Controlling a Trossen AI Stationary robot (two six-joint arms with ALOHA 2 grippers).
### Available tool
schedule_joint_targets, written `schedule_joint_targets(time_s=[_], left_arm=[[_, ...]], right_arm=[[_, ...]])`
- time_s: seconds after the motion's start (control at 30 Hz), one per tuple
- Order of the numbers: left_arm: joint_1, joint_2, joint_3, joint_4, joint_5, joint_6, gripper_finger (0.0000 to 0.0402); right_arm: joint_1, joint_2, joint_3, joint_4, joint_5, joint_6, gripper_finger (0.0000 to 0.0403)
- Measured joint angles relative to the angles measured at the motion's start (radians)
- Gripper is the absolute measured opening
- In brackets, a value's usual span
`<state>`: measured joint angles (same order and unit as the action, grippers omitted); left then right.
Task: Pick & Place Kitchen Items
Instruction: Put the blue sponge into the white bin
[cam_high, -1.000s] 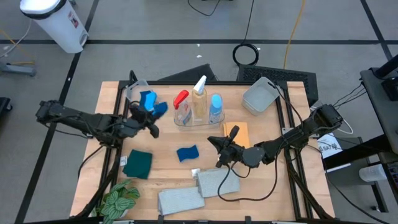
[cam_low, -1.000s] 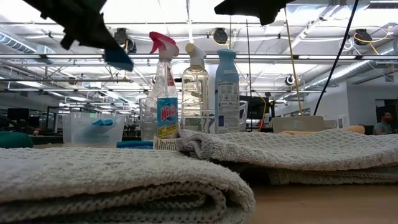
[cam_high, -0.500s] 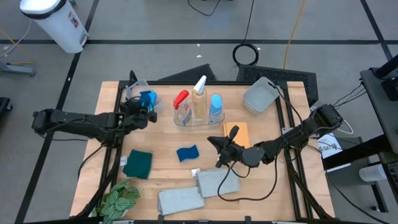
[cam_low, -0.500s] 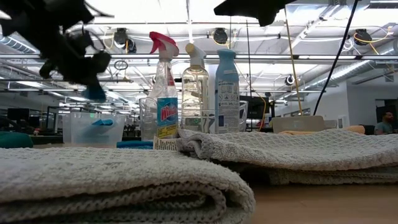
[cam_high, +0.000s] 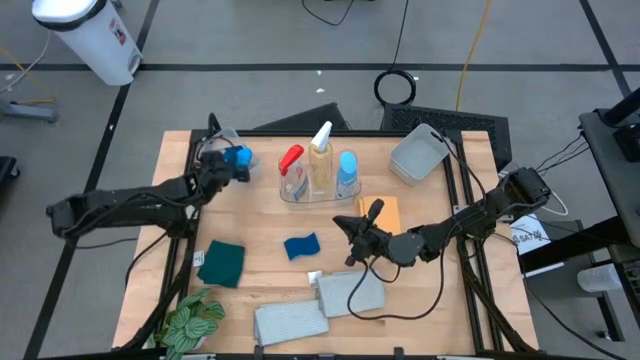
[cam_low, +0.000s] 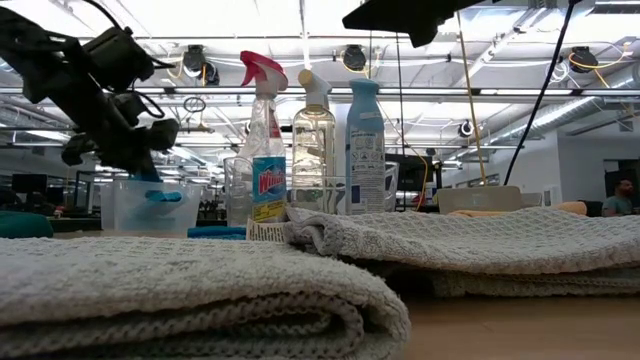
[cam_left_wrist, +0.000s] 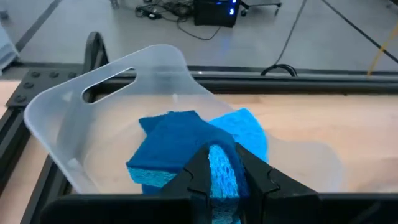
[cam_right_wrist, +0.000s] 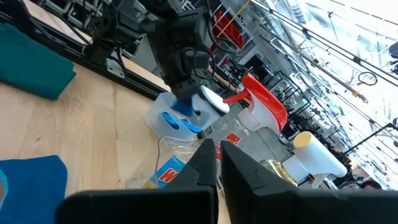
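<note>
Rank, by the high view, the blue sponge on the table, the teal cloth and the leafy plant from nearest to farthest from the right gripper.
From the right gripper, all three lie toward the left arm's side:
1. Blue sponge, just beside it at mid-table.
2. Teal cloth, farther along.
3. Leafy plant, at the table's near left corner.

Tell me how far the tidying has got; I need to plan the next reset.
Done: three bottles stand together in a clear holder, and a blue sponge lies in the clear tub. In hand: the left gripper, over that tub, is shut on a blue cloth. Left: the blue sponge on the table, the teal cloth, orange cloth and two grey towels. The right gripper hovers shut mid-table.
</note>
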<state>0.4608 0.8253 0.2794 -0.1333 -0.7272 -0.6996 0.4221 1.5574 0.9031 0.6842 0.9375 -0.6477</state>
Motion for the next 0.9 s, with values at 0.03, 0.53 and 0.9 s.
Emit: schedule_joint_targets(time_s=[0.03, 0.53, 0.9], left_arm=[[0.012, 0.0, -0.001, 0.0, 0.004, -0.013, 0.0042], [0.063, 0.0, -0.001, -0.005, 0.022, -0.012, 0.02], [0.062, 0.0, -0.001, 0.056, 0.132, -0.01, 0.0282]], right_arm=[[0.0, 0.0, 0.0, 0.0, 0.0, 0.0, 0.0001], [0.0, 0.0, 0.0, -0.016, 0.0, 0.034, 0.0001], [0.0, 0.0, 0.0, -0.016, 0.0, 0.033, 0.0001]])
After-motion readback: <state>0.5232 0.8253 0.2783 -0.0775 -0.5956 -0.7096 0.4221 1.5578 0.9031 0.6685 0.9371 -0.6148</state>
